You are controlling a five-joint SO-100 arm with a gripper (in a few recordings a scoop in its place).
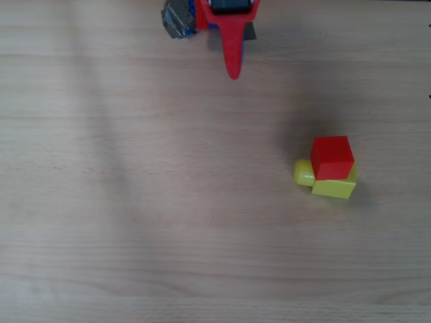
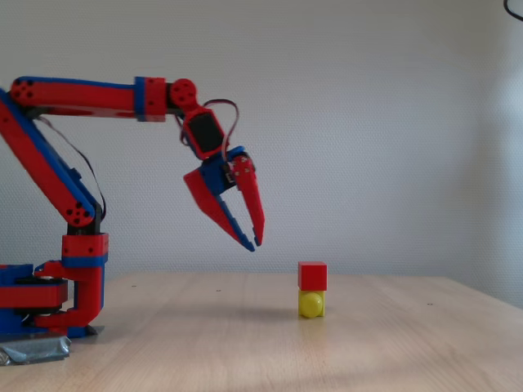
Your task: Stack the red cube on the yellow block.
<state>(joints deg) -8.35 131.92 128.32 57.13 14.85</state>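
Sat on top of the yellow block [image 2: 310, 305], the red cube [image 2: 312, 276], right of centre in the fixed view, lower right in the overhead view. Hung well apart up and left, the gripper [image 2: 253, 238], nothing held, fingers nearly together. Judged light, rigid, smooth plastic, likely slippery; best pinched across two opposite flat faces, gently, to spare the stack
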